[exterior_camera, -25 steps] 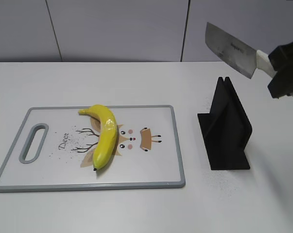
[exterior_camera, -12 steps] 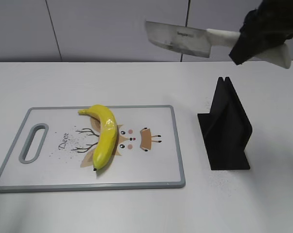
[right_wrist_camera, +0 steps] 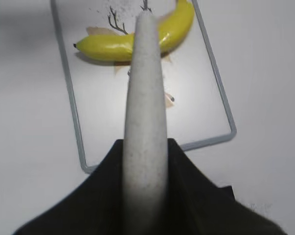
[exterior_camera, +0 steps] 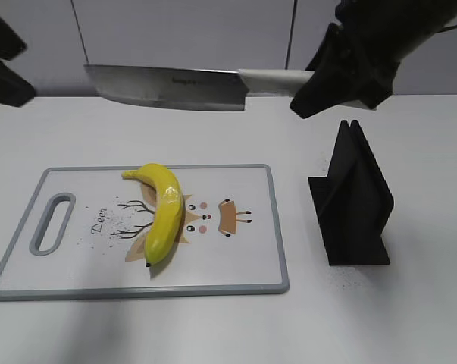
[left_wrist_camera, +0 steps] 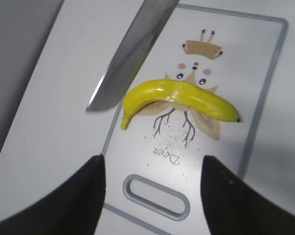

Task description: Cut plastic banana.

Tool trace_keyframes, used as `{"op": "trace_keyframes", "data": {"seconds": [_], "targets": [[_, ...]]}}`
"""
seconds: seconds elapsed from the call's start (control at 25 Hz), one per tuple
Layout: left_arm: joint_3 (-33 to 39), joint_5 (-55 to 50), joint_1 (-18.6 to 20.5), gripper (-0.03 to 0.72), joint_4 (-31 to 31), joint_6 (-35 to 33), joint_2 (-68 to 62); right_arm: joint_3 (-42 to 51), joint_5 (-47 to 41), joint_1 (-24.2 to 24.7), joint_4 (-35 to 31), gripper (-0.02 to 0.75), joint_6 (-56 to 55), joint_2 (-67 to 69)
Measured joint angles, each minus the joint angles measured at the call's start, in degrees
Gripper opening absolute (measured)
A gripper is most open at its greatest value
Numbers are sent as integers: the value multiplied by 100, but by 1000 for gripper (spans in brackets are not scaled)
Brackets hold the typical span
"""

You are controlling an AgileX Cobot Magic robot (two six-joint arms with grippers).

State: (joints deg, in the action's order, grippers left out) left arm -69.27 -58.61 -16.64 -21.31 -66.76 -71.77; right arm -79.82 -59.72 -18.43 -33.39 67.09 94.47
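The plastic banana point(exterior_camera: 161, 209) lies on the white cutting board point(exterior_camera: 243, 258), stem at the back, black tip toward the front. It also shows in the left wrist view point(left_wrist_camera: 181, 98) and the right wrist view point(right_wrist_camera: 108, 46). My right gripper point(exterior_camera: 342, 72) is shut on the white handle point(right_wrist_camera: 146, 122) of a cleaver point(exterior_camera: 167, 87), held level high above the board and the banana. My left gripper point(left_wrist_camera: 152, 181) is open and empty, hovering above the board's handle slot point(left_wrist_camera: 156, 196); in the exterior view it shows at the top left point(exterior_camera: 1, 64).
A black knife stand point(exterior_camera: 353, 201) stands on the table right of the board. The board has a deer drawing point(exterior_camera: 213, 216) and a grey rim. A grey wall runs behind the white table.
My right gripper has swung the cleaver leftward from above the stand to over the board. My left gripper has come into the exterior view at the top left.
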Motion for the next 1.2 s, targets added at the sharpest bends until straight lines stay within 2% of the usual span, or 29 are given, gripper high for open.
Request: {"op": "trace_keyframes", "data": {"seconds": [0.12, 0.24, 0.6, 0.68, 0.72, 0.8, 0.88, 0.96, 1.2], "targets": [[-212, -82, -261, 589, -57, -525, -479, -53, -15, 0, -235, 162, 498, 206], [-409, -72, -319, 589, -133, -836, -838, -174, -104, 0, -275, 162, 871, 437], [-626, -24, -319, 573, -175, -977, -1542, -317, -165, 0, -620, 162, 1715, 586], [-626, 61, -319, 522, -175, -977, -1639, -332, -161, 0, -638, 162, 1746, 617], [-626, 124, -319, 455, -179, -977, -1666, -332, -158, 0, -648, 162, 1757, 633], [-626, 196, -319, 222, -223, -984, -1711, -332, -129, 0, -682, 162, 1757, 724], [-626, 206, -319, 89, -278, -984, -1783, -343, -54, 0, -710, 162, 1757, 841], [-626, 200, -319, 41, -278, -991, -1939, -343, 42, 0, -703, 162, 1799, 958], [-626, 507, -319, 20, -249, -1002, -2623, -337, 473, 0, -503, 162, 1915, 1296]]}}
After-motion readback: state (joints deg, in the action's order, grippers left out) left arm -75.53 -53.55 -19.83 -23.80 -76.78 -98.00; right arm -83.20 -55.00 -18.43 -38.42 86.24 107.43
